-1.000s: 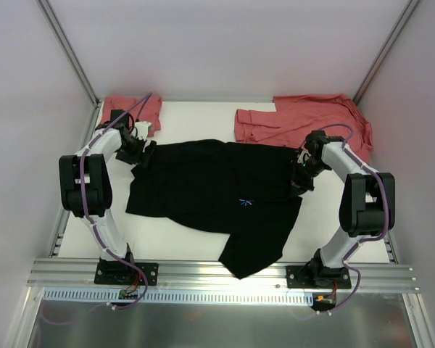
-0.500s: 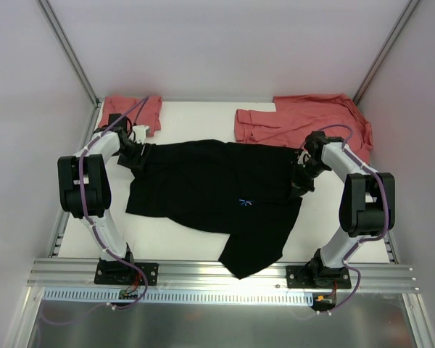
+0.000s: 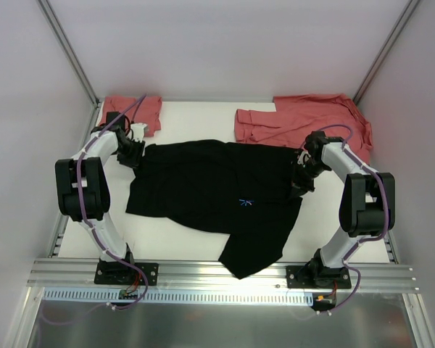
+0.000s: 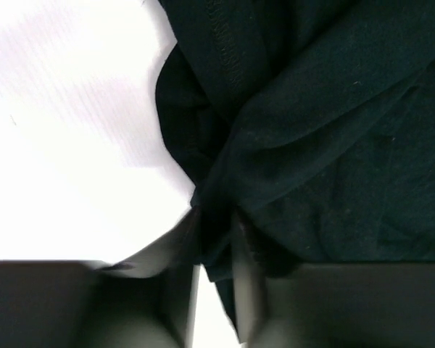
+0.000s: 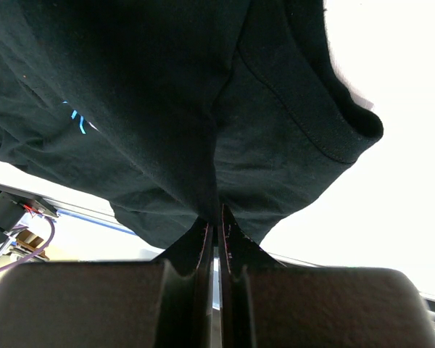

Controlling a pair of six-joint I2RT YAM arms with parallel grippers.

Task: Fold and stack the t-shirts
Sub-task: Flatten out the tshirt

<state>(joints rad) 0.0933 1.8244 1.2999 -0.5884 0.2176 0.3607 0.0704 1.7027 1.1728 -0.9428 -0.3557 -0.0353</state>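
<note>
Soft, rumpled black t-shirt (image 3: pixel 210 188), bunched edges tight in left gripper (image 4: pixel 214 243) and right gripper (image 5: pixel 216 228).

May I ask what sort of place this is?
Probably a robotics lab test cell: plain white walls with metal corner posts, a left arm and right arm bolted to a metal rail, and a black shirt spread on a white table.
</note>
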